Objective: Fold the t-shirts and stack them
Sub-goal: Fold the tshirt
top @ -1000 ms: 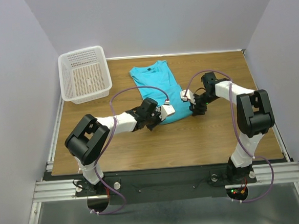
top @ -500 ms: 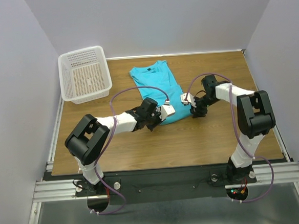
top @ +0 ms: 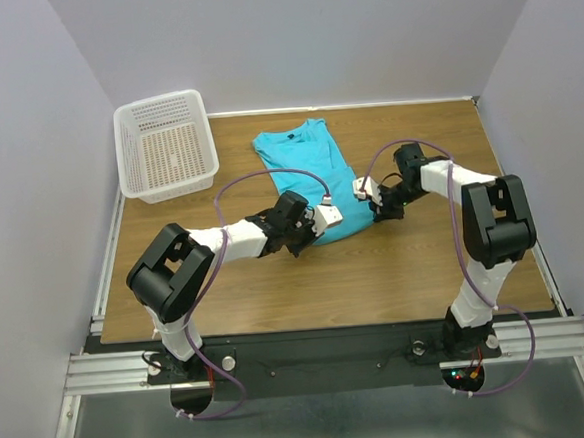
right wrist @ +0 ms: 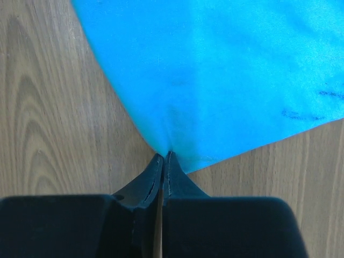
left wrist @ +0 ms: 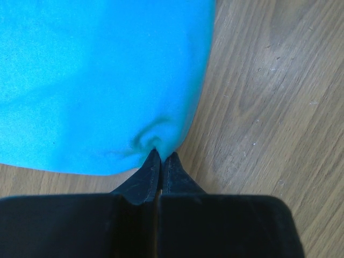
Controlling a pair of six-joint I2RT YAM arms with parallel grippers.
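1. My left gripper [left wrist: 159, 157] is clamped on the turquoise t-shirt [top: 304, 168]. Its tips sit tight together with a small pucker of cloth caught between them, at the near-left corner of the hem.
2. My right gripper [right wrist: 163, 156] is closed the same way on the near-right corner of the hem. The fabric pulls to a point right at the tips.
3. The t-shirt lies flat on the wooden table [top: 395, 262], in its far half and a little left of centre. It looks narrowed, with the sleeves tucked in. A white mesh basket [top: 125, 118] stands at the far-left corner, well apart from the shirt.
4. The relation that matters is the shirt's long axis. It runs away from both my grippers, from the hem I hold at the near end to the collar near the far edge, leaning slightly toward the far-left corner. The whole body of the shirt lies beyond my tips, none of it behind them.
5. Both arms are equally placed, 1 corner each, so I judge neither should lead. The likely fold is to lift the hem and carry it along that axis onto the collar.
6. The risk I see is uneven travel. If 1 corner runs ahead, the fold line skews across the slanted axis.
7. I see only 1 shirt, so stacking is not yet in reach.
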